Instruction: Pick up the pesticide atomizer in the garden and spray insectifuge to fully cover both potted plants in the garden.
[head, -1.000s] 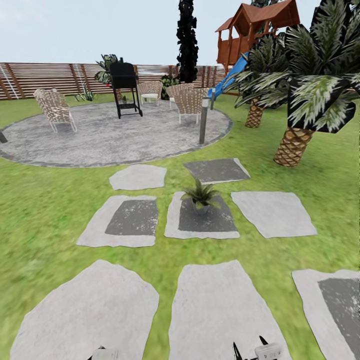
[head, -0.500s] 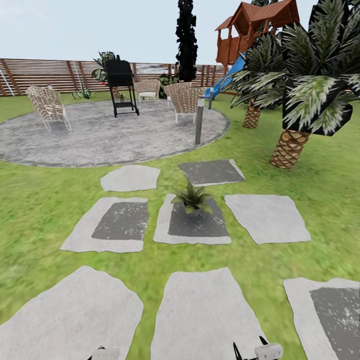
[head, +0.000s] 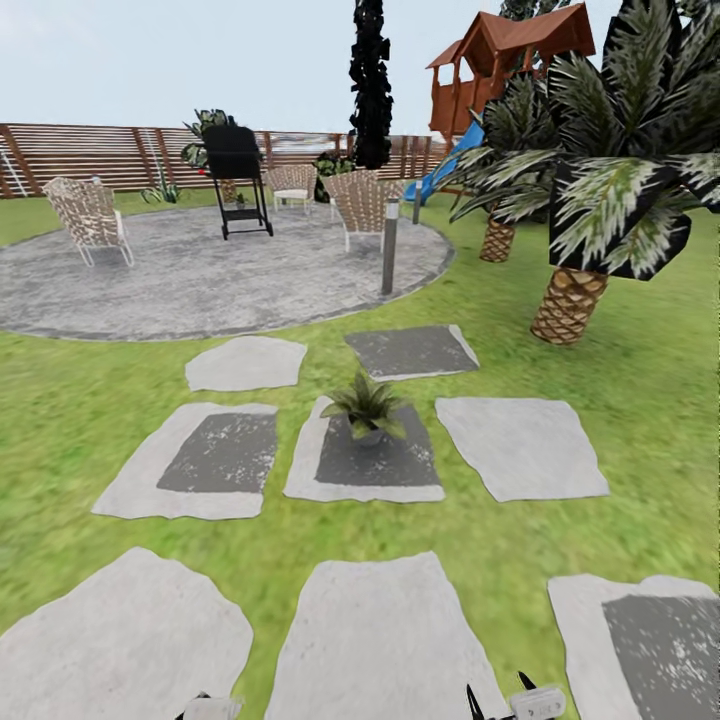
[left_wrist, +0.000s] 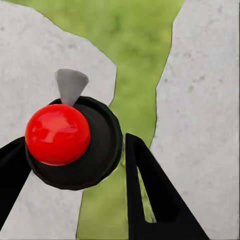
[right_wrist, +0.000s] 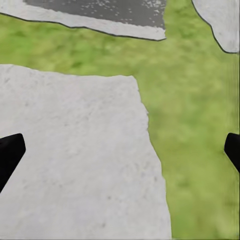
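One potted plant (head: 366, 408), a low rosette of pointed green leaves in a little grey pot, stands on a dark-centred stepping stone (head: 395, 470) in the middle of the lawn ahead. The pesticide atomizer is in view of the left wrist. My left gripper (head: 210, 708) and right gripper (head: 497, 696) peek in at the bottom edge, well short of the plant. In the left wrist view the left gripper (left_wrist: 72, 142) holds the atomizer, with a red dome on a black disc (left_wrist: 57, 134) between its fingers. The right gripper (right_wrist: 122, 145) hangs open over pale stone and grass, holding nothing.
Grey stepping stones (head: 520, 445) lie across the lawn. A round paved patio (head: 200, 280) behind them holds wicker chairs (head: 88, 215), a black grill (head: 235, 175) and a post light (head: 389, 245). Scaly-trunked palms (head: 570, 300) stand at right. A slatted fence (head: 90, 155) closes the back.
The whole picture has slid left and down, so the camera has moved forward and a little to the right. The plant looks nearer. Both grippers keep their places at the bottom edge.
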